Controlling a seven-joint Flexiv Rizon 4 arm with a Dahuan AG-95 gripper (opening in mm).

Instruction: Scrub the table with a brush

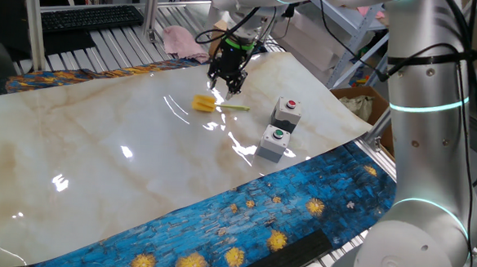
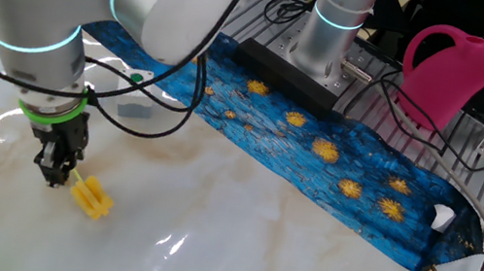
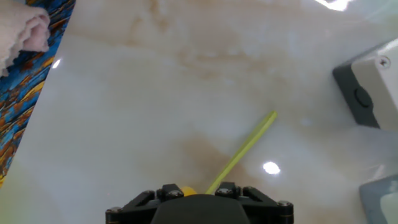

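The brush (image 1: 203,104), a small yellow head on a thin yellow-green stick, lies flat on the cream marble table (image 1: 99,142). My gripper (image 1: 227,85) hangs just above and behind it, fingers pointing down. In the other fixed view the gripper (image 2: 54,171) stands right beside the brush (image 2: 92,195), over the stick end. The hand view looks straight down on the table (image 3: 155,93): the brush (image 3: 242,151) runs out from under the gripper (image 3: 199,190), its yellow head showing between the two fingertips. The jaws stand apart, not pressing on the stick.
Two grey button boxes stand right of the brush, one with a red button (image 1: 286,111), one with a green (image 1: 275,144); one box (image 3: 373,81) is near the stick's tip. A blue swirl cloth (image 1: 259,208) borders the table. A pink rag (image 1: 182,41) lies behind.
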